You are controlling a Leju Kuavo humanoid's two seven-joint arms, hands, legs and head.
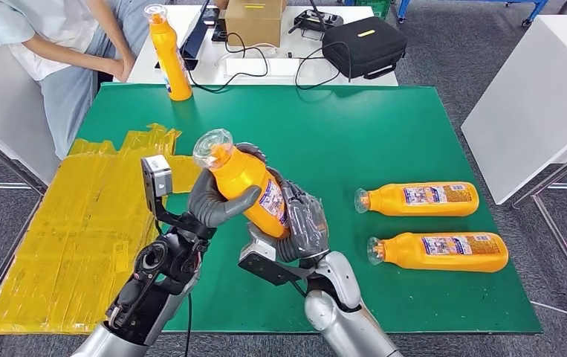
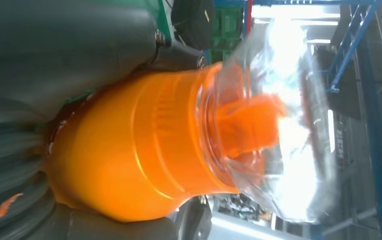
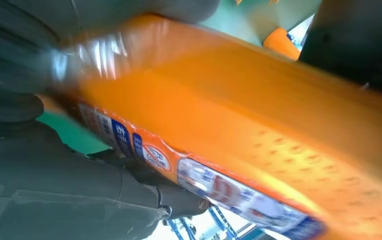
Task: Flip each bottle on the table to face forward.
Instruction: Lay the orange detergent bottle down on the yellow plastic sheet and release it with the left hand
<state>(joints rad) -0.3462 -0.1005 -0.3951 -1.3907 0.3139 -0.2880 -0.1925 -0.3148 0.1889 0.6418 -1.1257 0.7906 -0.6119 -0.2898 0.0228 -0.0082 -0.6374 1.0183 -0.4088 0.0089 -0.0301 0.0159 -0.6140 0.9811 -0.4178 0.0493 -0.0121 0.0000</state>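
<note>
Head view: held bottle (image 1: 244,184) raised above the green surface (image 1: 384,134), tilted, clear cap up and to the left, base down toward the right hand. Orange body, blue-and-white label along the lower side. Left hand (image 1: 217,197) wrapped round the upper body just below the cap, thumb across the front. Right hand (image 1: 302,227) closed round the base end, fingers pressed against the label side. Two more bottles lying flat on the surface to the right, upper lying bottle (image 1: 418,199) and lower lying bottle (image 1: 438,251), both label-up, clear caps pointing left, near each other but apart. Upright bottle (image 1: 169,53) standing at the far left edge of the surface. Yellow sheet (image 1: 79,230) spread over the left part. Person (image 1: 57,44) sitting beyond the far left corner. Black bag (image 1: 363,46) and cardboard box (image 1: 254,21) on the white table behind.

Left wrist view: orange shoulder of held bottle (image 2: 143,150), ribbed collar, orange nozzle inside the clear cap (image 2: 284,115). Dark grey fingers (image 2: 53,55) pressed against the body on both sides.

Right wrist view: orange body close up, blurred; label strip (image 3: 188,172) with blue and white print; faint dimpled texture on the side. Dark fingers (image 3: 53,180) closed against the bottle.
</note>
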